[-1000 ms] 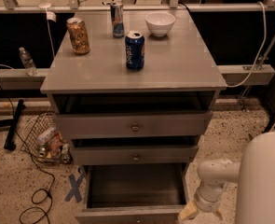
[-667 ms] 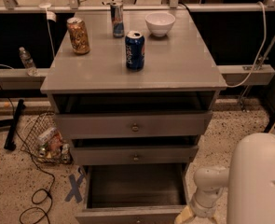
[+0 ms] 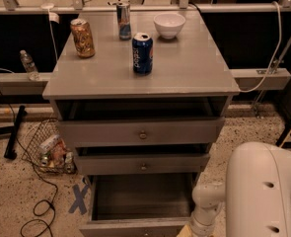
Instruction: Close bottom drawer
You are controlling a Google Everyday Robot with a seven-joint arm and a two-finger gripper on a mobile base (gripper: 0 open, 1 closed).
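The grey cabinet [image 3: 184,68] has three drawers. The bottom drawer [image 3: 135,227] is pulled far out, and its deep grey box [image 3: 142,196] is open to view. Its front runs along the lower edge of the picture and its knob just shows there. The middle drawer [image 3: 174,163] and the top drawer [image 3: 100,132] each stand slightly open. My white arm [image 3: 263,191] comes in at the lower right. Its wrist [image 3: 204,216] hangs by the bottom drawer's right front corner. The gripper is mostly below the picture's edge, with part of a yellowish finger in view.
On the cabinet top stand a blue Pepsi can [image 3: 142,53], a brown can [image 3: 82,37], a slim can [image 3: 124,20] and a white bowl [image 3: 169,24]. A wire basket of litter [image 3: 49,149], cables [image 3: 36,206] and blue tape [image 3: 79,199] lie on the floor to the left.
My arm has moved left and down, and its wrist is now closer to the bottom drawer's right front corner. The drawers have not moved.
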